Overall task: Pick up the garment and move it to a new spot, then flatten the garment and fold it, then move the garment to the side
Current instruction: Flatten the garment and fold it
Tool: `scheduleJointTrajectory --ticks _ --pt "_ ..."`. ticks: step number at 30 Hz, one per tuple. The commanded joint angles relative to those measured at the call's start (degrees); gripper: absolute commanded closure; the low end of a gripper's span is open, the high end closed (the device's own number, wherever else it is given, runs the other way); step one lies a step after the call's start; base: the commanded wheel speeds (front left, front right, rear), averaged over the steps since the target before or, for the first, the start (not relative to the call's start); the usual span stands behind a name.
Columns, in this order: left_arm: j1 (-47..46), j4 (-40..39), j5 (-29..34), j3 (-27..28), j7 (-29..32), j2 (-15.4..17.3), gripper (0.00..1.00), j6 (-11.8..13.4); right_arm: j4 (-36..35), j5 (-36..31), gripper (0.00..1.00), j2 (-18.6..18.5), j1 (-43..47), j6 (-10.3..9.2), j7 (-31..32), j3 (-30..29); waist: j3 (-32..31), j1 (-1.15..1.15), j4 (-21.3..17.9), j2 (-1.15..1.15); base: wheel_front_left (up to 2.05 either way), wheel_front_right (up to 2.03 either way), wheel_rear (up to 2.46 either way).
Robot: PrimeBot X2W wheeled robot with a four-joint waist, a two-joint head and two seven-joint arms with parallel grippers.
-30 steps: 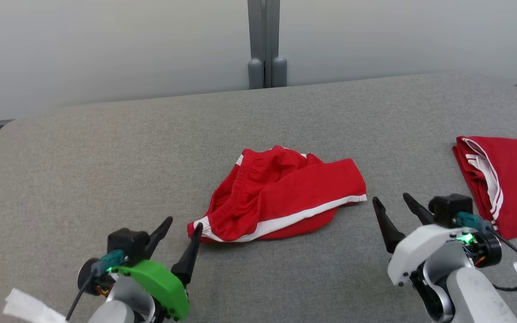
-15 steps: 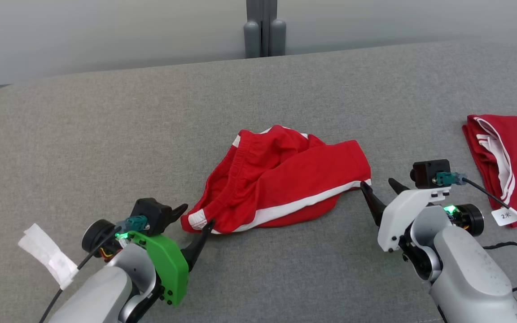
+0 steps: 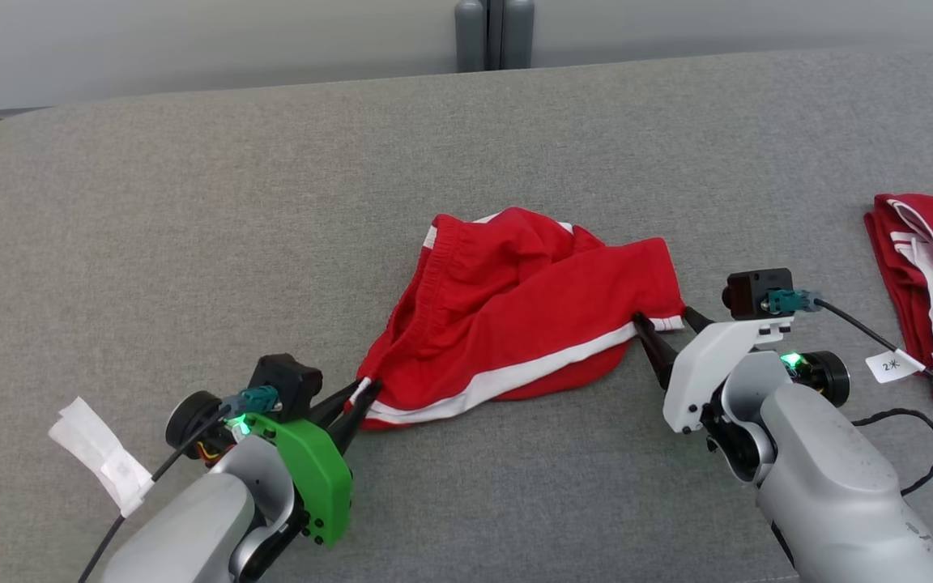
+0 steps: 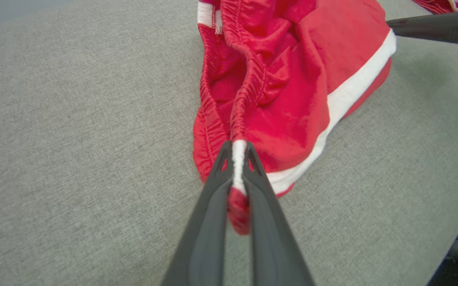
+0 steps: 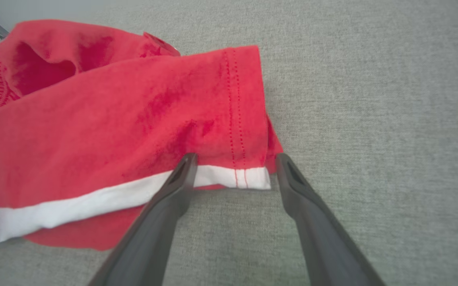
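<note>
The left gripper (image 4: 237,147) is pressed together on the near-left corner of the red shorts (image 3: 515,316), pinching the white-tipped end of the elastic waistband (image 4: 249,75). The right gripper (image 5: 236,159) stands spread, its fingers straddling the white-striped hem corner (image 5: 249,176) on the shorts' right side without clamping it. The shorts lie crumpled in the middle of the grey fabric surface (image 3: 191,202), well apart from a folded red garment (image 3: 932,275) at the right edge. To lift cleanly, I judge the right fingers should slide slightly deeper, catch every hem layer, close firmly, then rise level with the left.
</note>
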Motion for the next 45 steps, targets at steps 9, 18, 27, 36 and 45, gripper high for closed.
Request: scheduleJointTrajectory --ticks 9,18,27,36,45 --pt "-2.7 1.8 -2.0 -2.0 -2.8 -0.9 1.00 -0.1 5.3 1.4 0.66 -0.2 -3.4 -0.04 -2.8 4.5 0.8 0.00 0.8 0.00 0.00 0.00 0.00" --pt "-3.8 2.7 -2.4 -2.1 -5.9 -0.8 1.00 0.0 7.7 0.3 1.00 -0.7 -4.7 -0.05 -7.6 6.4 0.1 0.00 0.2 0.00 0.00 0.00 0.00" --pt "-0.4 -4.2 -10.8 5.4 -13.6 -3.0 1.00 0.2 -1.5 3.6 1.00 -3.2 -0.9 -0.05 -13.0 3.4 -3.2 0.00 0.0 0.00 0.00 0.00 0.00" --pt "0.8 -16.3 -21.4 10.5 -12.1 -2.9 1.00 0.0 -23.8 4.2 1.00 -6.8 7.7 -0.03 -4.5 -5.7 -0.7 0.00 -1.7 0.00 0.00 0.00 0.00" --pt "-18.8 -9.1 -23.8 16.5 -7.8 -6.4 1.00 3.0 -31.3 5.5 1.00 -4.3 -8.4 -0.03 6.5 -7.9 10.8 0.00 -5.3 0.00 0.00 0.00 0.00"
